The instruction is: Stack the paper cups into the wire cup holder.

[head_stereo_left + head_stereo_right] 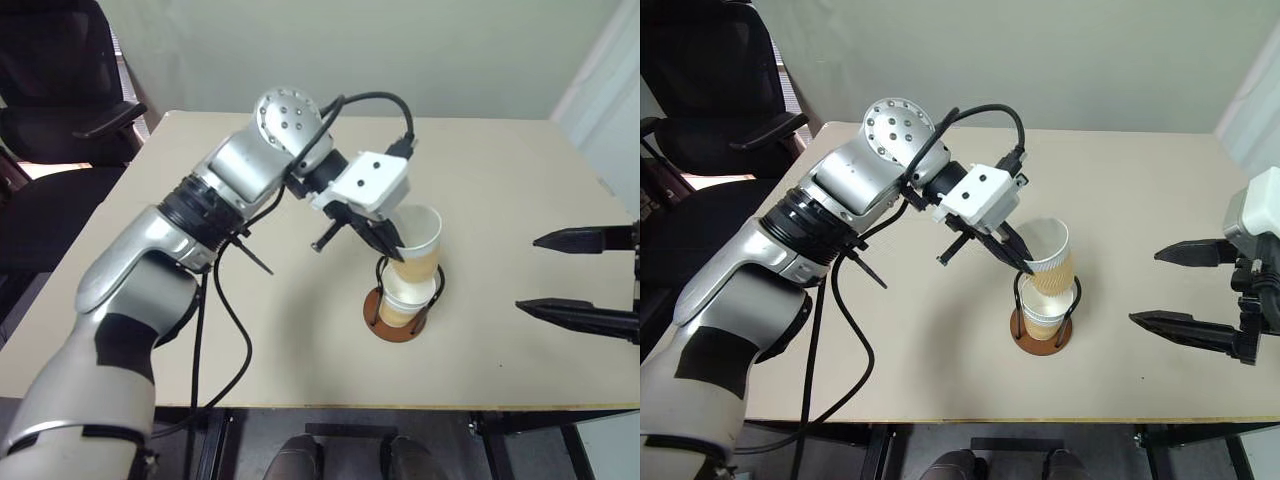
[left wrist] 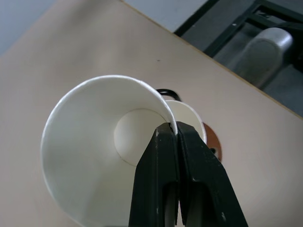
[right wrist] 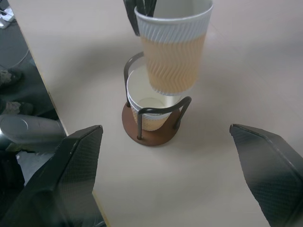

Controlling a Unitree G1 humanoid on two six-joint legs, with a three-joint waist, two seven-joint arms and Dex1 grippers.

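From the head views, the left tool (image 1: 398, 247) is clenched on the rim of a paper cup (image 1: 419, 243), one finger inside and one outside the wall. The cup hangs tilted just above the wire cup holder (image 1: 400, 312), its bottom dipping toward a second paper cup (image 1: 405, 303) that sits upright between the holder's black loops. The holder stands on the beige counter (image 1: 500, 190), toward its near edge. The right tool (image 1: 1185, 290) hovers well apart to the right, its two fingers spread wide, grasping nothing.

In the left wrist view, the two black fingers (image 2: 158, 165) pinch the near rim of the held cup, whose white inside faces the camera; beyond it show the seated cup's rim and a sliver of the reddish-brown base.

In the right wrist view, the released fingers frame the holder, with the held cup tilted above the seated one.
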